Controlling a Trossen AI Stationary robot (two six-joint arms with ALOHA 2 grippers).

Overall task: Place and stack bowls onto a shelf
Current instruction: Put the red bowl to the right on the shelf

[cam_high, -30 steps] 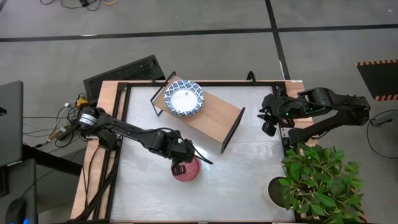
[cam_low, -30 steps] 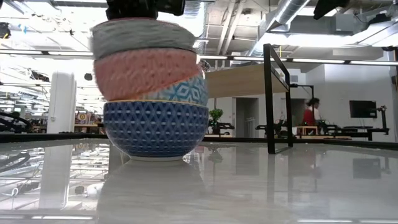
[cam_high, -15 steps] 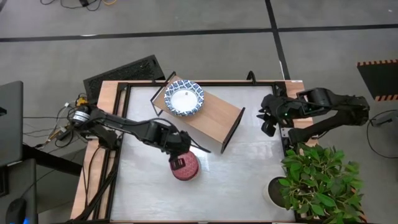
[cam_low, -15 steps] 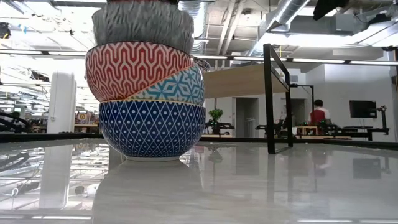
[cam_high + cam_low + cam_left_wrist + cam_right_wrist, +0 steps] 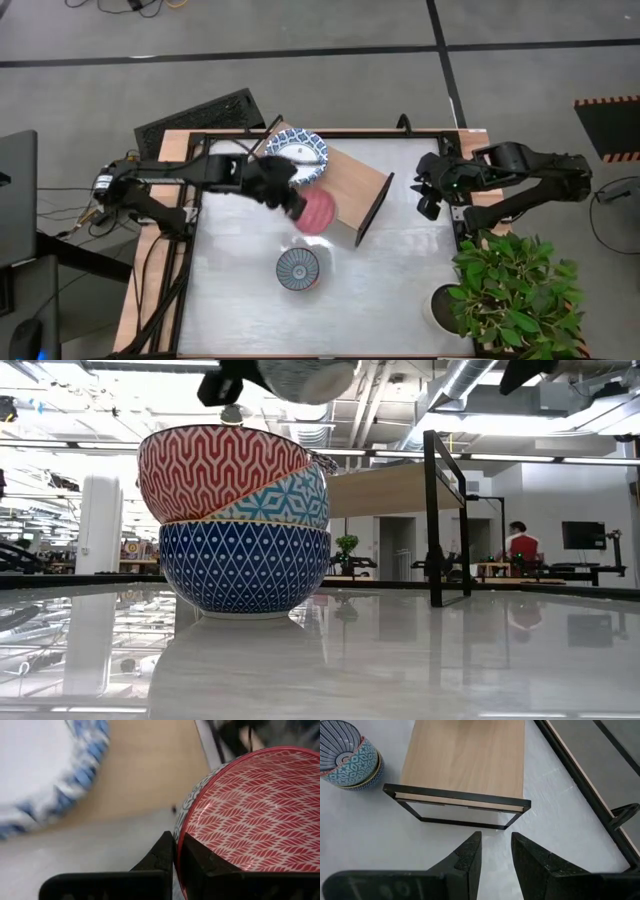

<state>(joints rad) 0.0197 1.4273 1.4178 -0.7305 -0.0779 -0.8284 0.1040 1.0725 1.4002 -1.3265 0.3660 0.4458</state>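
My left gripper [image 5: 296, 204] is shut on a small bowl [image 5: 316, 211], red-patterned inside and grey-white outside, held in the air at the near edge of the light-wood shelf [image 5: 352, 180]. A wide white bowl with a blue rim [image 5: 300, 152] sits on the shelf's left end. A stack of three patterned bowls [image 5: 297, 268] stands on the table: a dark blue one [image 5: 246, 570] at the bottom, a teal one, then a red zigzag one [image 5: 220, 465]. My right gripper [image 5: 429, 196] waits open by the table's right edge, facing the shelf [image 5: 465, 760]. My left gripper pinches the small bowl's rim [image 5: 180, 822], with one finger [image 5: 200, 862] inside the bowl and the other finger [image 5: 162, 855] on its outer wall. The bowl is lifted clear of the table and the stack and shows high in the low view [image 5: 300, 375].
The shelf's right half is bare wood. A potted plant [image 5: 510, 290] stands at the table's near right corner. The black metal frame [image 5: 300, 135] runs round the table. White tabletop [image 5: 390, 290] lies free to the right of the stack.
My left gripper has lifted the top bowl off the stack and carried it up and toward the far edge, to the shelf. The three bowls left behind stayed in place, the red zigzag one settling after a slight shift.
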